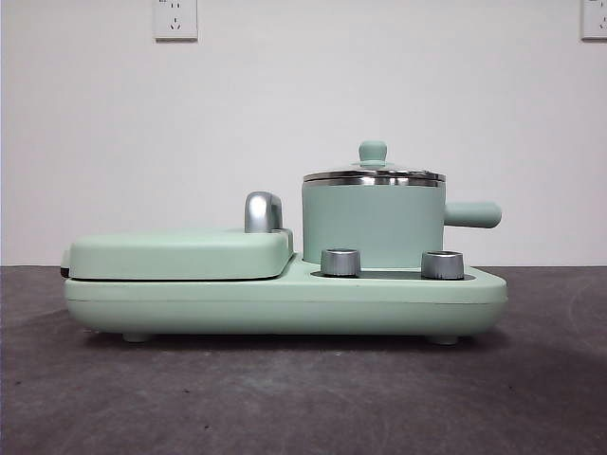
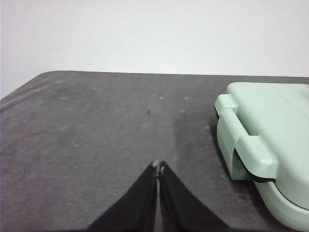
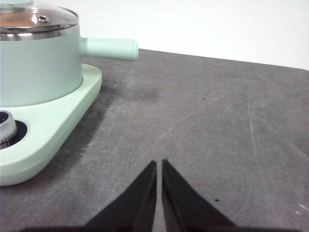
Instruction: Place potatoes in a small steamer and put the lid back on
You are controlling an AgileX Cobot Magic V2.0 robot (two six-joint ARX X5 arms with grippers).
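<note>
The small steamer (image 1: 372,223) stands on the right half of a mint-green cooker base, its stubby handle (image 1: 472,214) pointing right. The glass lid (image 1: 374,174) with its green knob rests on the steamer's steel rim; in the right wrist view the lid (image 3: 34,18) and steamer (image 3: 36,67) fill one corner, with something orange-brown showing faintly through the glass. The potatoes are otherwise hidden. My left gripper (image 2: 158,167) is shut over bare table beside the cooker's griddle end. My right gripper (image 3: 158,163) is shut over the table beside the steamer end. Neither arm shows in the front view.
The cooker base (image 1: 285,299) carries a flat green griddle cover (image 1: 180,251) on its left half, a chrome cover handle (image 1: 263,211) and two steel dials (image 1: 340,262) (image 1: 442,264). The griddle cover's hinge (image 2: 251,154) faces the left gripper. Dark grey table (image 1: 303,398) surrounds the cooker.
</note>
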